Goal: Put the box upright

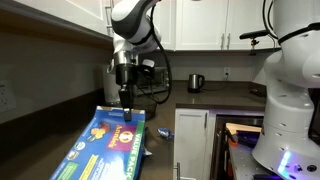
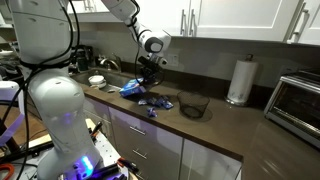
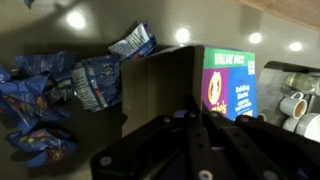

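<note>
The box (image 1: 108, 146) is large and blue, with a round orange-red picture and yellow and green panels. It leans tilted on the counter, its top edge raised under my gripper (image 1: 125, 103). In the other exterior view the box (image 2: 133, 87) sits beside the sink, below my gripper (image 2: 149, 74). In the wrist view the box (image 3: 232, 88) shows its green and purple "value pack" face and a brown cardboard side. My gripper's (image 3: 196, 128) dark fingers are closed together on the box's upper edge.
Several small blue snack packets (image 3: 45, 100) (image 2: 155, 102) lie on the counter by the box. A black bowl (image 2: 193, 104), paper towel roll (image 2: 238, 80) and toaster oven (image 2: 300, 100) stand further along. White cups (image 3: 296, 105) and a kettle (image 1: 196, 83) are nearby. A white robot body (image 2: 50, 95) stands in front.
</note>
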